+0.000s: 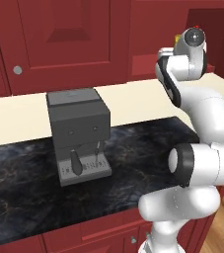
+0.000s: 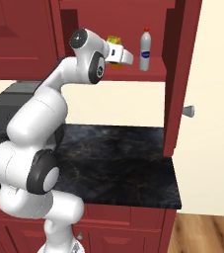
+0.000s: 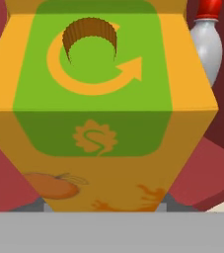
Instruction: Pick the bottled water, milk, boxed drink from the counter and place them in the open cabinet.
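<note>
Boxed drink gripped in end effector, beside bottled water.

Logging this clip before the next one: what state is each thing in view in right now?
boxed drink: upright, gripped by the end effector at the open cabinet shelf.
bottled water: standing upright on the shelf, cap on.
open cabinet: door swung open, shelf recess exposed.
end effector: shut on the boxed drink, raised to shelf level.
coffee machine: upright on the counter, untouched.
</note>
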